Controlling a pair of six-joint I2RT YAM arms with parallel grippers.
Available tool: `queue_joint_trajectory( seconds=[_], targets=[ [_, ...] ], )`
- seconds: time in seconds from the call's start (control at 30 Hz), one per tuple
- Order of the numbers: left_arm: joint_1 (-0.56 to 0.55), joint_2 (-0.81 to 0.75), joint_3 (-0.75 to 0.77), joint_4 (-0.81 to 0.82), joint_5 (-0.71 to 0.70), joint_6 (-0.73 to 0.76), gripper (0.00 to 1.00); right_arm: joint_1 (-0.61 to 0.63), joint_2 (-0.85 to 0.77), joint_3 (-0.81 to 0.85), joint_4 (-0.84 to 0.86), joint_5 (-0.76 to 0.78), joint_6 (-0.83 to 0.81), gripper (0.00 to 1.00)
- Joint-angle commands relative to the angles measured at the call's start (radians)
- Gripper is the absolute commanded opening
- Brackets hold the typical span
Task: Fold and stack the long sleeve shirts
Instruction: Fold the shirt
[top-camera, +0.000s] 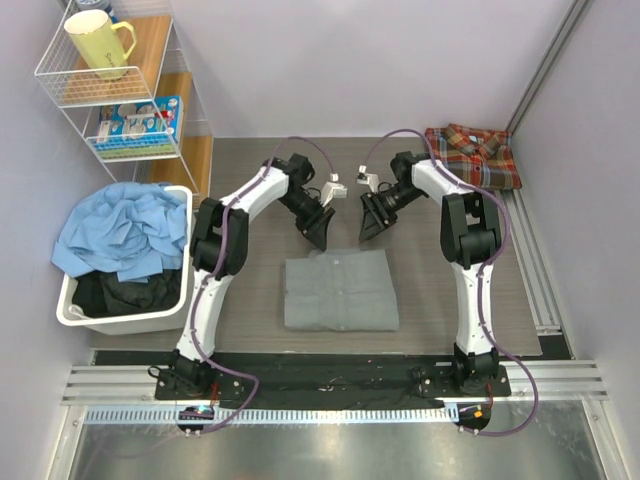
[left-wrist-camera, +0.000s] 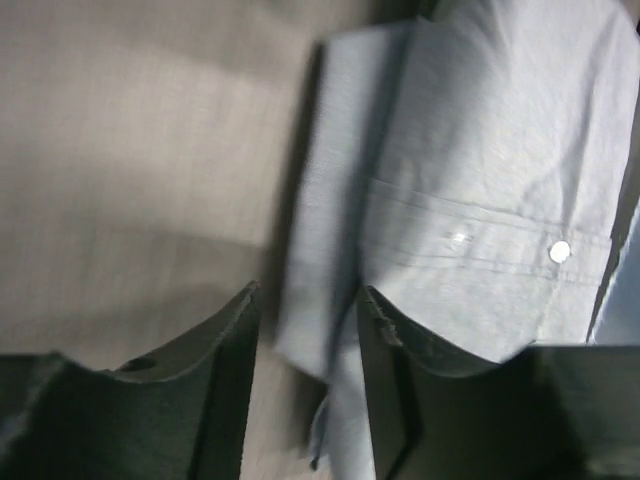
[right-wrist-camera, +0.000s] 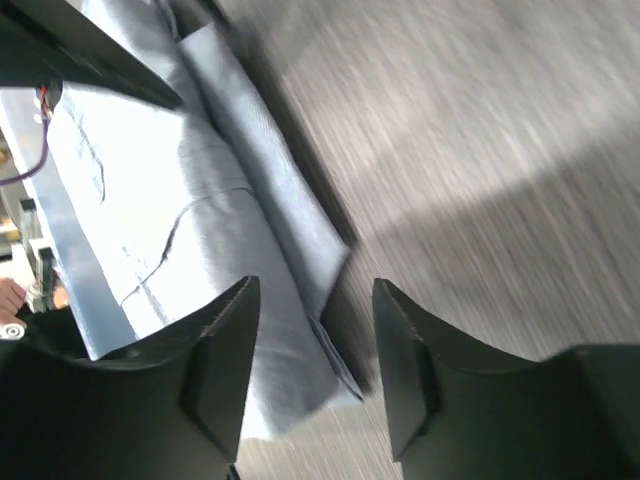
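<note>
1. Up close, the left tool stands partly open, black fingers apart and nothing clamped. The folded plain grey button-front shirt shows beneath the gap.
2. Over to the right tool: fingers apart too, gripping nothing, hanging over a folded edge of the same shirt and the bare wood-grain table.
3. From above, both tools hang at the grey shirt's far edge, tilted toward each other.
4. That grey shirt lies as a neat rectangle mid-table, closer to the near edge.
5. And the red-orange-and-blue plaid shirt lies roughly folded in the table's far right corner, well apart.
6. By the left edge, a white plastic bin holds light blue and dark cloth.
</note>
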Motion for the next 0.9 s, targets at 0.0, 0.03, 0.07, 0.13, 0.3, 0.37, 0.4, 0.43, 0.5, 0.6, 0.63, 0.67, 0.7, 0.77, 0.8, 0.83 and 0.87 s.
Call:
queue_joint_trajectory(
  seconds=[0.0,0.03,0.07,0.13,0.3,0.37,0.4,0.43,0.5,0.6,0.63,0.67,0.7,0.77,0.8,0.83,0.87],
  targets=[
    [0.047,-0.025,0.107,-0.016,-0.005,-0.046,0.47,-0.041,-0.063,-0.002,-0.025,-0.018,-0.002,0.57],
    [0.056,-0.042,0.091,-0.028,-0.003,-0.054,0.52,-0.042,-0.071,-0.011,-0.028,-0.017,-0.007,0.60],
    [0.065,-0.080,0.073,-0.040,0.003,-0.054,0.53,-0.047,-0.078,-0.016,-0.030,-0.015,-0.010,0.62],
    [0.096,-0.135,-0.028,-0.045,0.006,-0.064,0.56,-0.050,-0.103,-0.028,-0.039,-0.015,-0.029,0.64],
    [0.142,-0.275,-0.218,-0.028,-0.028,-0.078,0.59,-0.042,-0.146,-0.059,-0.068,-0.028,-0.071,0.67],
    [0.145,-0.292,-0.266,-0.027,-0.041,-0.078,0.60,-0.041,-0.151,-0.064,-0.096,-0.024,-0.098,0.67],
    [0.147,-0.293,-0.275,-0.028,-0.043,-0.078,0.60,-0.041,-0.151,-0.064,-0.107,-0.028,-0.111,0.67],
    [0.147,-0.295,-0.283,-0.031,-0.043,-0.078,0.60,-0.041,-0.155,-0.065,-0.119,-0.032,-0.125,0.67],
    [0.147,-0.293,-0.301,-0.028,-0.049,-0.077,0.61,-0.041,-0.163,-0.073,-0.136,-0.026,-0.145,0.67],
    [0.147,-0.280,-0.308,-0.025,-0.061,-0.067,0.61,-0.033,-0.174,-0.097,-0.143,-0.003,-0.174,0.69],
    [0.147,-0.273,-0.308,-0.022,-0.065,-0.067,0.61,-0.027,-0.175,-0.100,-0.145,0.006,-0.181,0.70],
    [0.145,-0.272,-0.305,-0.016,-0.066,-0.066,0.61,-0.021,-0.177,-0.105,-0.143,0.027,-0.188,0.70],
    [0.145,-0.266,-0.302,-0.016,-0.066,-0.069,0.61,-0.015,-0.177,-0.114,-0.143,0.034,-0.198,0.70],
    [0.145,-0.249,-0.294,-0.027,-0.058,-0.067,0.61,-0.001,-0.177,-0.122,-0.134,0.046,-0.204,0.70],
    [0.145,-0.244,-0.294,-0.031,-0.057,-0.061,0.61,0.002,-0.178,-0.133,-0.128,0.051,-0.204,0.68],
    [0.145,-0.240,-0.294,-0.033,-0.054,-0.060,0.61,0.008,-0.177,-0.137,-0.124,0.057,-0.206,0.67],
    [0.145,-0.235,-0.297,-0.036,-0.046,-0.057,0.60,0.016,-0.177,-0.140,-0.119,0.061,-0.209,0.66]
  ],
)
